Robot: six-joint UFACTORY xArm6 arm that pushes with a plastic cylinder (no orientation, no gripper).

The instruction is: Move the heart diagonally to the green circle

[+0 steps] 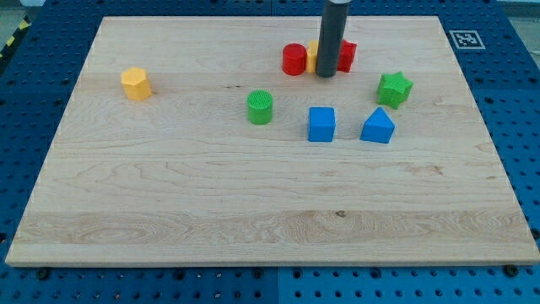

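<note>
My tip (326, 75) rests on the board near the view's top centre. The rod stands in front of a yellow block (313, 56) and hides most of it, so I cannot make out its shape. A red circle (294, 59) touches that yellow block on its left, and a red block (347, 55) sits at the rod's right, partly hidden. The green circle (260, 107) lies below and to the left of my tip, apart from it. No heart shape shows clearly.
A green star (394, 88) lies right of my tip. A blue cube (321, 123) and a blue triangle (378, 126) lie below it. A yellow hexagon (136, 84) sits far left. The wooden board (253, 219) lies on a blue perforated table.
</note>
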